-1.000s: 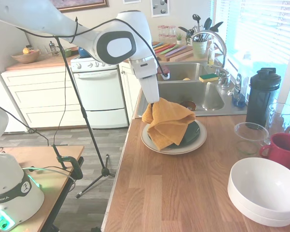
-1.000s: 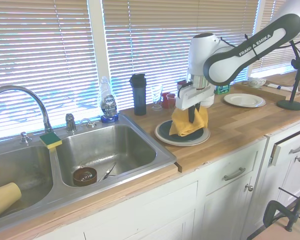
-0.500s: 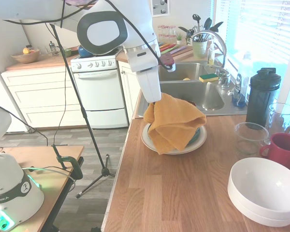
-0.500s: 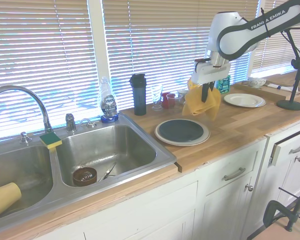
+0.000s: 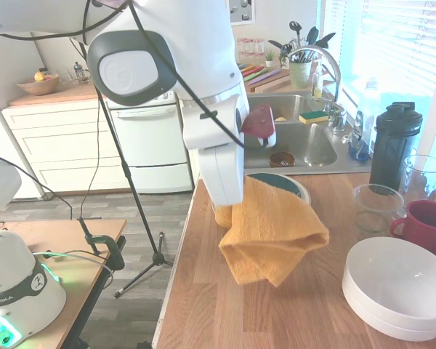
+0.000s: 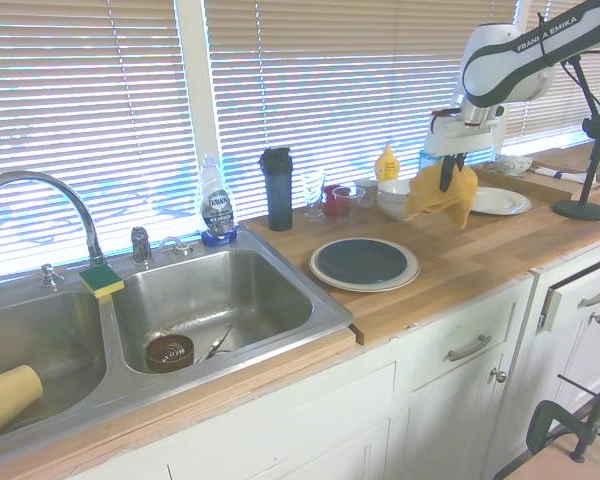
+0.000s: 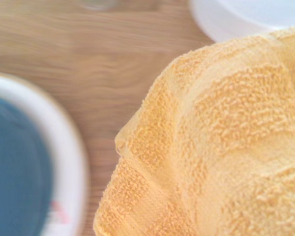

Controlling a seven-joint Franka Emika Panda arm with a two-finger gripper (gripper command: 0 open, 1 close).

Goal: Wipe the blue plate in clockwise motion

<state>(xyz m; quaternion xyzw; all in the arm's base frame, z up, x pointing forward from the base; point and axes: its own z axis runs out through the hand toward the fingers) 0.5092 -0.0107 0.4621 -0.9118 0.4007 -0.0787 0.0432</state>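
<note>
While your claw point(image 6: 450, 166) hangs above the wooden counter point(image 6: 460, 255), its fingers are pinched tight on a yellow towel point(image 6: 442, 192) that dangles clear of everything. Beyond it, the blue plate point(image 6: 363, 260) lies bare atop a cream plate point(image 6: 323, 271), between the towel and the sink point(image 6: 210, 300), well apart from the cloth.

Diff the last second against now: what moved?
The claw, shut on the orange terry cloth, lifted it off the glossy teal-blue plate and carried it away from the sink. Plate, now uncovered, stayed on the larger cream plate.
</note>
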